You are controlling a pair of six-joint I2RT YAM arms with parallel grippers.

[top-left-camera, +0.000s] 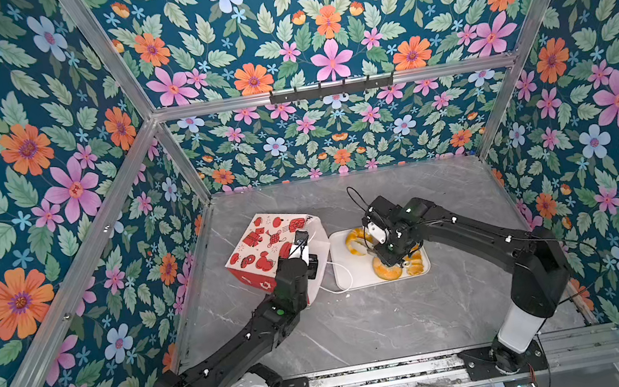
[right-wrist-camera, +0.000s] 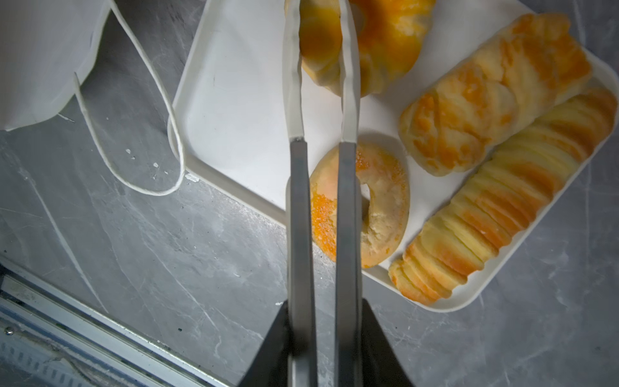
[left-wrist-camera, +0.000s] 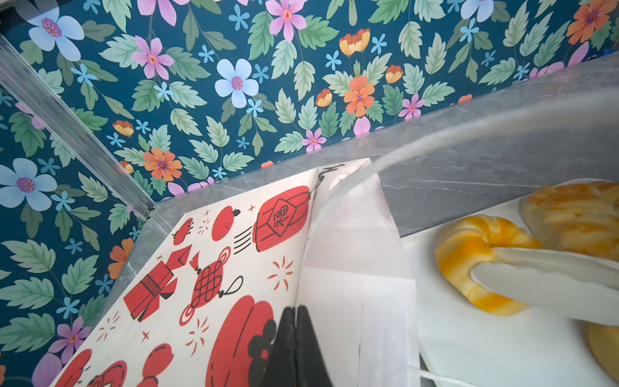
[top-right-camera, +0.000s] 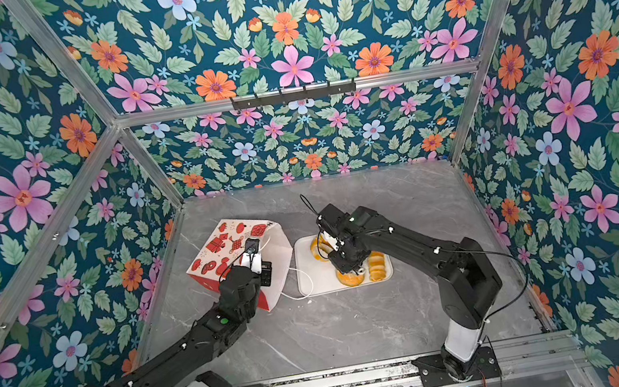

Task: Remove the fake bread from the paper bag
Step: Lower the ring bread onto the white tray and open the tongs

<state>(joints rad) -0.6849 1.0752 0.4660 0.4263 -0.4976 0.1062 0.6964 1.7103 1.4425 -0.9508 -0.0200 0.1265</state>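
Note:
The paper bag (top-left-camera: 261, 244) (left-wrist-camera: 234, 268), cream with red drawings, lies tilted with its white-lined mouth toward the white tray (top-left-camera: 350, 276). My left gripper (top-left-camera: 302, 248) (left-wrist-camera: 294, 310) is shut on the bag's upper rim. Several pieces of fake bread lie on the tray: a curved striped pastry (top-left-camera: 354, 240) (right-wrist-camera: 385, 40), a ring bagel (right-wrist-camera: 385, 201) and two braided loaves (right-wrist-camera: 495, 100). My right gripper (top-left-camera: 387, 258) (right-wrist-camera: 324, 301) is shut on metal tongs (right-wrist-camera: 298, 201). The tongs' white tips (left-wrist-camera: 536, 278) straddle the curved pastry. The bag's inside shows only at its mouth.
A white cord handle (right-wrist-camera: 147, 140) loops over the grey marble table (top-left-camera: 382, 317) between the bag and the tray. Flowered walls close in the back and both sides. A metal rail (top-left-camera: 370, 378) with both arm bases runs along the front edge.

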